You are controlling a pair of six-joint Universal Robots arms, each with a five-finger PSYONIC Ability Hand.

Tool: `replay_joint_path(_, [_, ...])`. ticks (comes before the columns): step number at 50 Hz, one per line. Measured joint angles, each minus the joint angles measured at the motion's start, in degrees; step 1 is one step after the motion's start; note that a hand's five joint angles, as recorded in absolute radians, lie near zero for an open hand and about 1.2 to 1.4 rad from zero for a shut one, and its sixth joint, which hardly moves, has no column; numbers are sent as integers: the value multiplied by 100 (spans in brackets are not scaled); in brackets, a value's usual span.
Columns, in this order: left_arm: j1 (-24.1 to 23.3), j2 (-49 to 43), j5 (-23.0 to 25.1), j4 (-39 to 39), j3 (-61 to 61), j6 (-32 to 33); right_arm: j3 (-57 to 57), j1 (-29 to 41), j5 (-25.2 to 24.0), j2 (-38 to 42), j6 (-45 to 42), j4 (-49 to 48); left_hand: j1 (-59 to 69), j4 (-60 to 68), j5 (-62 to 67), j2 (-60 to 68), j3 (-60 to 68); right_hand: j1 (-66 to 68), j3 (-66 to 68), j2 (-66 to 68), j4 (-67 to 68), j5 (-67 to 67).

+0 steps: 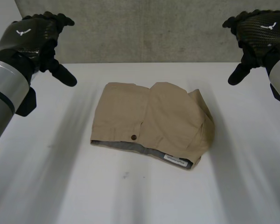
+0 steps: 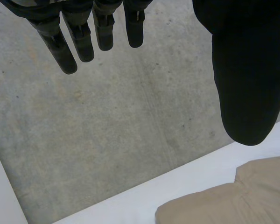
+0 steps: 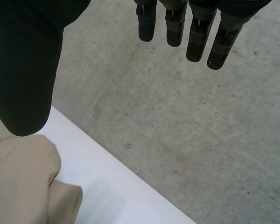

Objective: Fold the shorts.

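The shorts [image 1: 151, 123] are shown lying on the white worktop [image 1: 60, 177] as a roughly flat spread of tan cloth, placed between the two robot hands and below both of them, on the thumb side of each. The left robot hand [image 1: 35, 39] is held well above the worktop and apart from the cloth; in its own wrist view the fingers [image 2: 81, 39] are seen straight and spread from the thumb [image 2: 245, 84], with nothing held. The right robot hand [image 1: 259, 30] is held likewise on the opposite side, fingers straight, thumb apart, nothing grasped. The garment appears not to be folded yet: a button [image 1: 133, 137], a strip of grey lining [image 1: 126, 147] and a white label [image 1: 175, 160] are exposed along the edge farthest from both hands, and loose cloth is bunched at the end below the right robot hand. The folding is therefore judged not to have begun. For the first fold, both robot hands would need to be lowered to one edge, the layers pinched together, and the edge carried across evenly; the bunched end would probably need to be smoothed. No other object is seen on the worktop and nothing stands in the way; grey concrete [image 1: 144, 28] is seen beyond its far edge.
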Motion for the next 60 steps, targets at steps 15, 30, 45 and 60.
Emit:
replay_joint_path(15, [-936,-1144,362,307,-379,473,531,28,-637,485,-2147,703,0,0,1,0,0,0,0,0,0,0])
replay_joint_path(30, [-2384,-2628,339,1042,-58,618,1939,-335,-727,508,-2277,-285,0,0,1,0,0,0,0,0,0,0])
replay_joint_path(45, [-2049,-2495,-248,1008,-149,598,2788,-490,-1948,835,-1516,-559,0,0,-4,0,0,1014,908,849,803,763])
replay_joint_path(60, [-1168,-1605,-264,1041,-1151,600,2726,-424,-2040,1610,-1417,-1251,1,0,0,0,0,2014,2098,2070,1988,1884])
